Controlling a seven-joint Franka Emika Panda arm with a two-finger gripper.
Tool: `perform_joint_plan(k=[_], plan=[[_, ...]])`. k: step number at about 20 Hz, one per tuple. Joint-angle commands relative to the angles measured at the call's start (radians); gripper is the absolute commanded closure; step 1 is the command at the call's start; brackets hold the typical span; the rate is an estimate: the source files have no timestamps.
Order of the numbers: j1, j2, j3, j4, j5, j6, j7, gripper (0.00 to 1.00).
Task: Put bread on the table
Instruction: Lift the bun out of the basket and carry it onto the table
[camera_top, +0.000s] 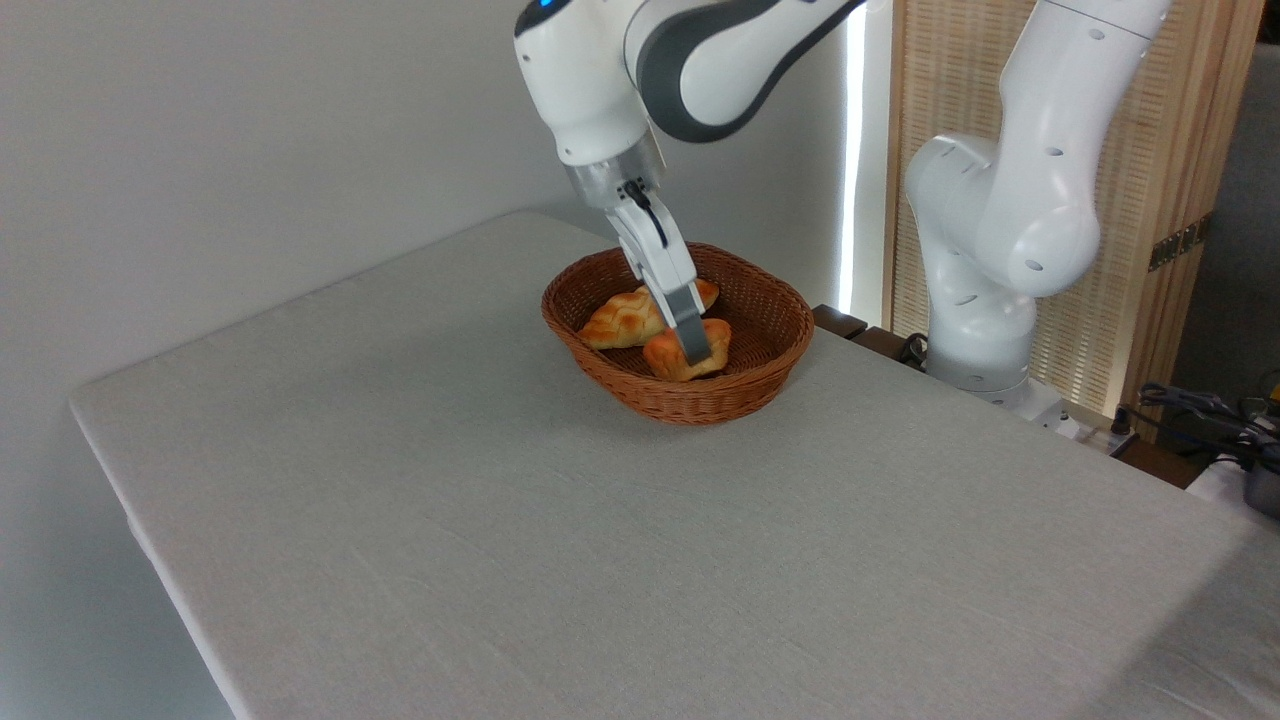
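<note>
Already down in the basket (745, 395), near the surface's (480, 520) far edge.
My end effector (697, 347) met the bread (672, 358); whether it had closed, I couldn't tell. A shallow pinch risked slipping, or nudging the braided loaf (625, 318).

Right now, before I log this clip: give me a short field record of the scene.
surface: table, grey-beige cloth
container: wicker basket, far centre of the table
contents: braided loaf; small orange bun
hand: lowered into the basket, at the bun
grip: cannot tell whether closed on the bun
bun status: in the basket, not on the table
</note>
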Motion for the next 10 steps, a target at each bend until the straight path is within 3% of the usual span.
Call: perform_joint_plan(k=[1,6,10], plan=[[0.0,0.075,0.078,0.235,0.005,-0.174,0.02,0.59],[0.004,0.232,0.18,0.487,-0.006,-0.183,0.019,0.55],[0.023,0.342,0.201,0.538,-0.007,-0.016,0.011,0.47]])
